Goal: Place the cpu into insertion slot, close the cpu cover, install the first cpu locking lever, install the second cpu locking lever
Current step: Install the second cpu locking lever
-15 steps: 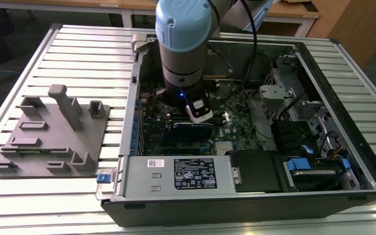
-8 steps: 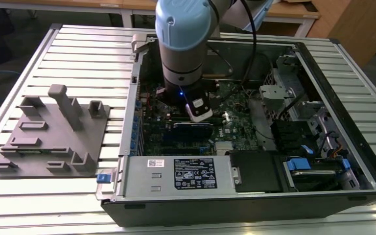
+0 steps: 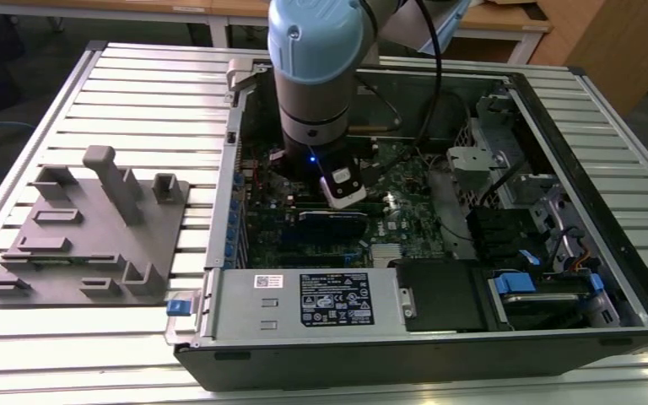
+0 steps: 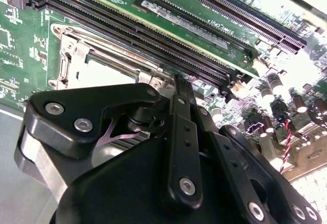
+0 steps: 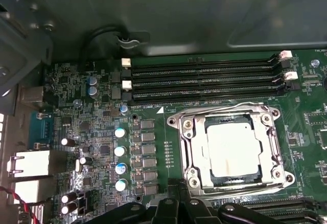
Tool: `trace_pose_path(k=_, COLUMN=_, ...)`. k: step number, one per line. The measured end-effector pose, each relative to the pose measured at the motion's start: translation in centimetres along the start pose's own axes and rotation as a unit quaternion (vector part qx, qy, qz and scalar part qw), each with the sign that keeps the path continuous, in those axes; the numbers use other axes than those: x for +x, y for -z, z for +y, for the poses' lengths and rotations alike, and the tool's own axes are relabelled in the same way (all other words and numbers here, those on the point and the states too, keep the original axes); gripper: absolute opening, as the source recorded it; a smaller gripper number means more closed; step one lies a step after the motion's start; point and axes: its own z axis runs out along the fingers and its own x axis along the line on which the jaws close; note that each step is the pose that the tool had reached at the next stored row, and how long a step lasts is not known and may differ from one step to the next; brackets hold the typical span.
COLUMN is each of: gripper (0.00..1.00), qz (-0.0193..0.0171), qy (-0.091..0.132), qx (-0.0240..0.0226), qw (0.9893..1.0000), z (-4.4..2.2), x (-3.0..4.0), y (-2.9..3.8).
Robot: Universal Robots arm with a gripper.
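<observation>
While my arm (image 3: 315,76) stands upright inside the open computer case (image 3: 549,152), my claw (image 5: 176,196) hangs just beside the insertion slot (image 5: 231,150); it is shut and empty. Cpu (image 5: 230,147) seated, cpu cover (image 5: 191,150) closed. Print illegible.

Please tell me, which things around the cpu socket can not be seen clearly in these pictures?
- The insertion slot: in the exterior view the arm stands in front of it.
- The cpu cover: in the second wrist view the gripper's black body hides its near part.
- The cpu: in the first wrist view glare washes out its top.
- The locking levers: too thin to tell whether latched.
</observation>
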Motion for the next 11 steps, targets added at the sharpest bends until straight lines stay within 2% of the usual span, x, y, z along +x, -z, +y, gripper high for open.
trace_pose_path(k=3, gripper=0.1, qz=-0.0003, qy=0.0, qx=-0.0003, qw=1.0, z=0.15, x=-0.02, y=0.3)
trace_pose_path(k=9, gripper=0.1, qz=-0.0006, qy=0.0, qx=0.0029, qw=1.0, z=0.17, x=-0.01, y=0.37)
trace_pose_path(k=11, gripper=0.1, qz=-0.0006, qy=0.0, qx=0.0029, qw=1.0, z=0.26, x=-0.03, y=0.68)
